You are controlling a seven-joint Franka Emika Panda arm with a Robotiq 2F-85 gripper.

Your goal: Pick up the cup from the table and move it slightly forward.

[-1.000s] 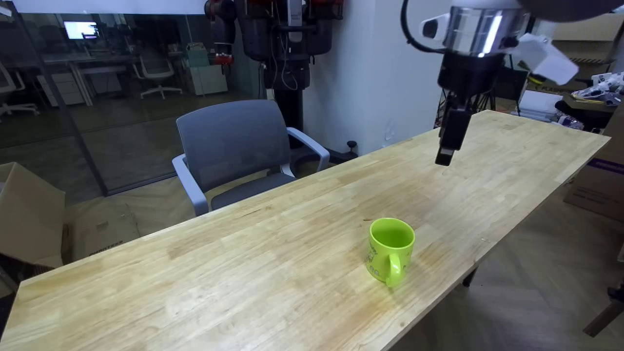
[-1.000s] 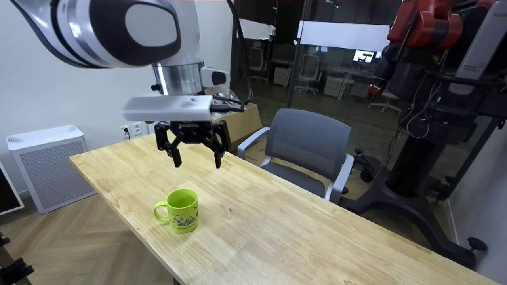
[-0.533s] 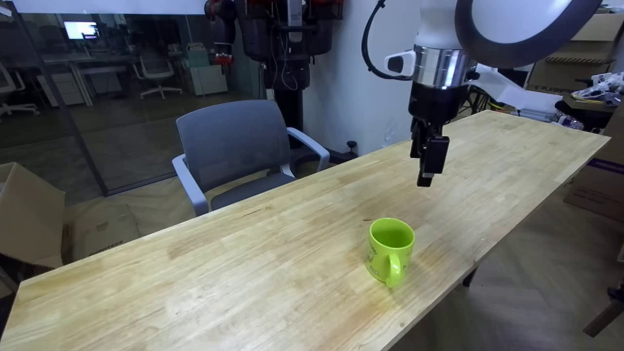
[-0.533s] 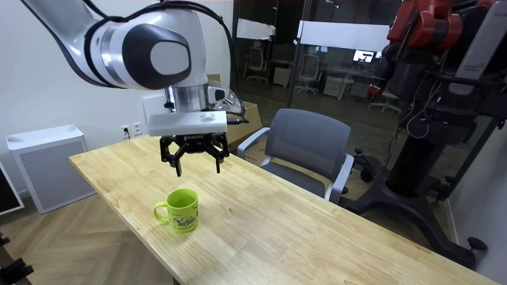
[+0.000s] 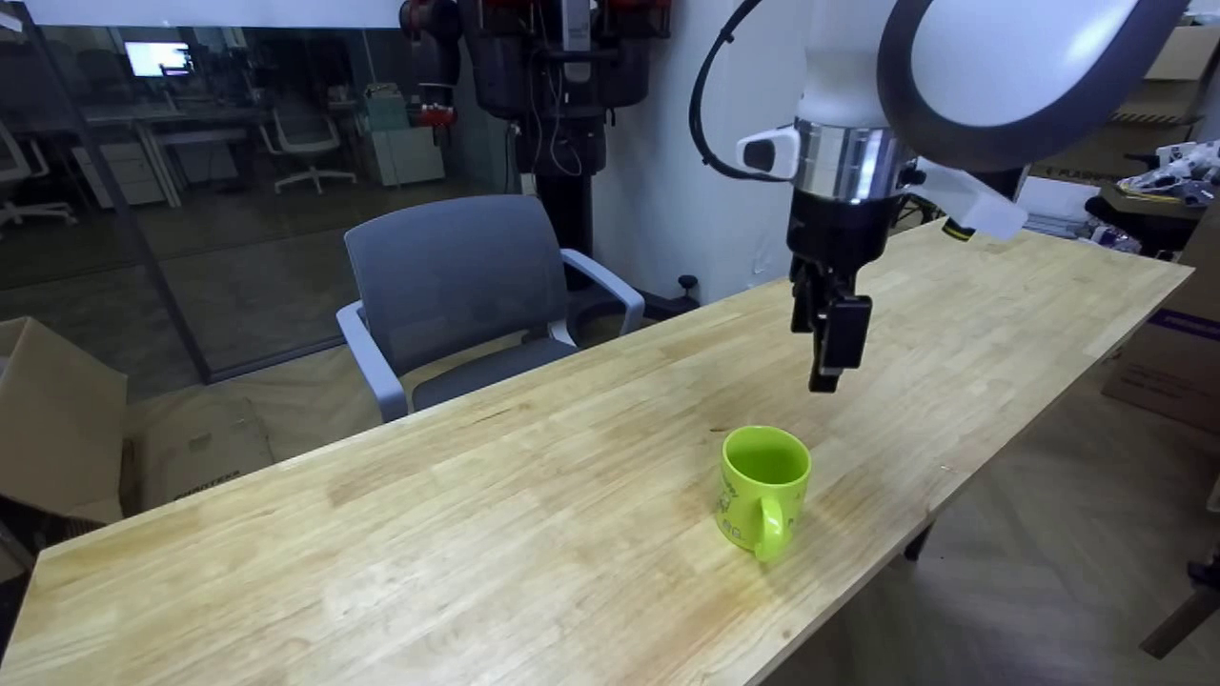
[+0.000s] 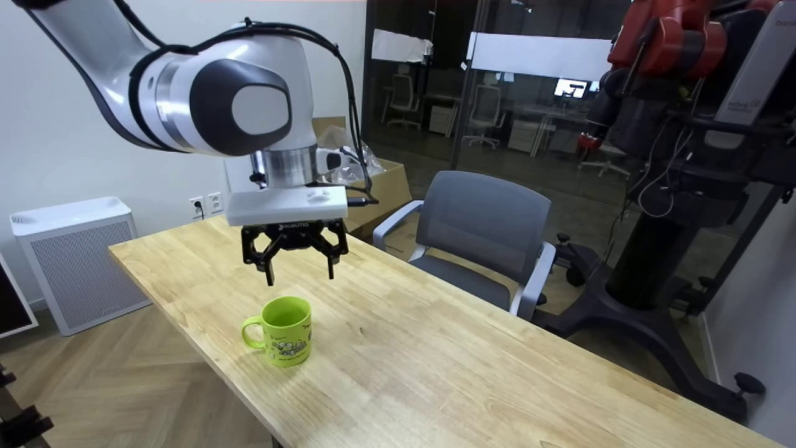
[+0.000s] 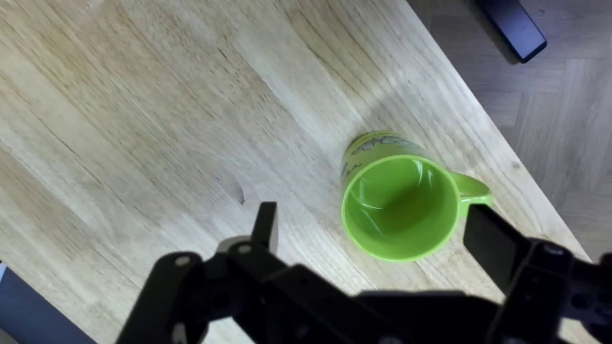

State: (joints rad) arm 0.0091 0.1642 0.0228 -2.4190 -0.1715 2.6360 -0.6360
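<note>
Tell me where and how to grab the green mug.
Best from straight above, probably, clasping the mug around its body: it stands upright, and the open end effector looks wide enough to straddle it. Turn the fingers clear of the handle, which sticks out toward the nearest table edge.

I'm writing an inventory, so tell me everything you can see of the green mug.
The mug is glossy lime green and cylindrical, with a round open mouth and one looped handle. Ceramic or plastic, I cannot tell. Dark drawings and tiny, unreadable lettering mark its outside; inside it looks empty. It stands upright on the wooden table near a long edge, its handle pointing toward that edge. Only the table touches it; the pincer hangs open, higher and apart.
</note>
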